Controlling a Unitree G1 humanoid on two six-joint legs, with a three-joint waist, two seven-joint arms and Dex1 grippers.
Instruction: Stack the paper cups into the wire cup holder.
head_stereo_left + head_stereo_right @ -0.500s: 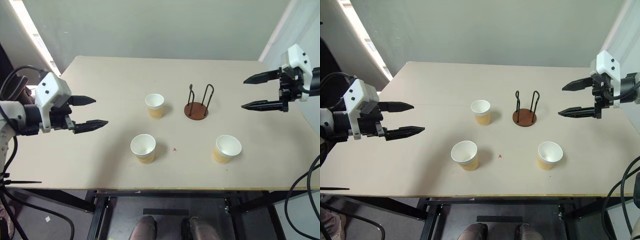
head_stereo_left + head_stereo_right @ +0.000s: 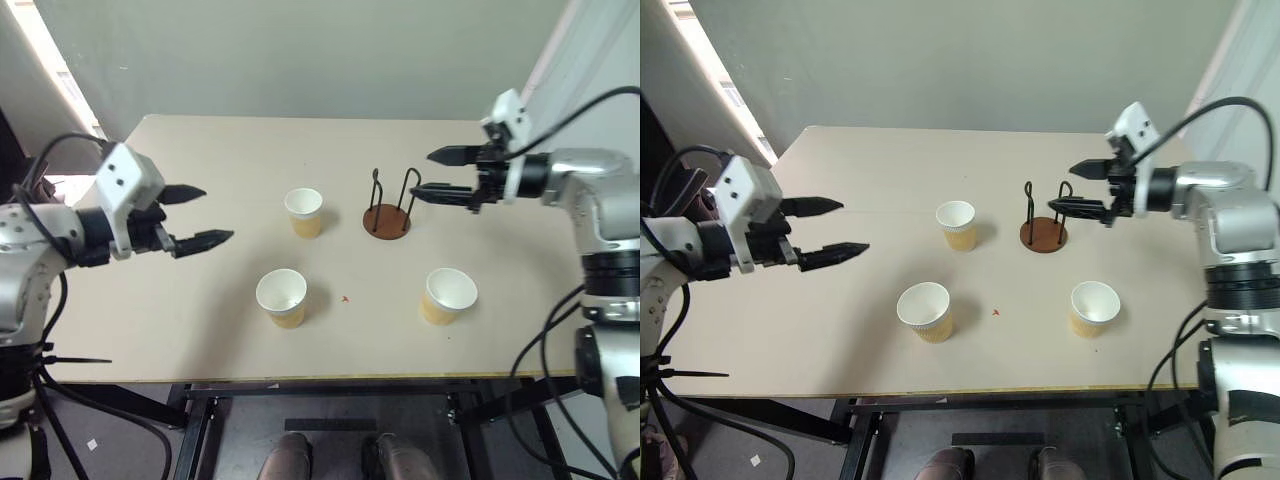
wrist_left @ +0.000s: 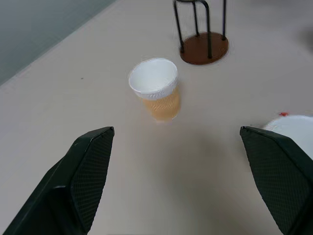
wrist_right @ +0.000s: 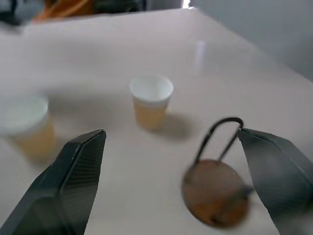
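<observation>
Your left gripper (image 2: pixel 197 217) hangs over the left side of the table (image 2: pixel 220 150), fingers spread wide and holding nothing, pointed toward the cups. Your right gripper (image 2: pixel 432 174) hovers just right of the wire cup holder (image 2: pixel 388 210), jaws fully parted and empty, one fingertip close beside the wire loops. The holder stands upright right of centre, with no cup in it. Three paper cups sit upright and apart: one (image 2: pixel 304 211) just left of the holder, one (image 2: pixel 282 297) near left, one (image 2: pixel 448 295) near right.
</observation>
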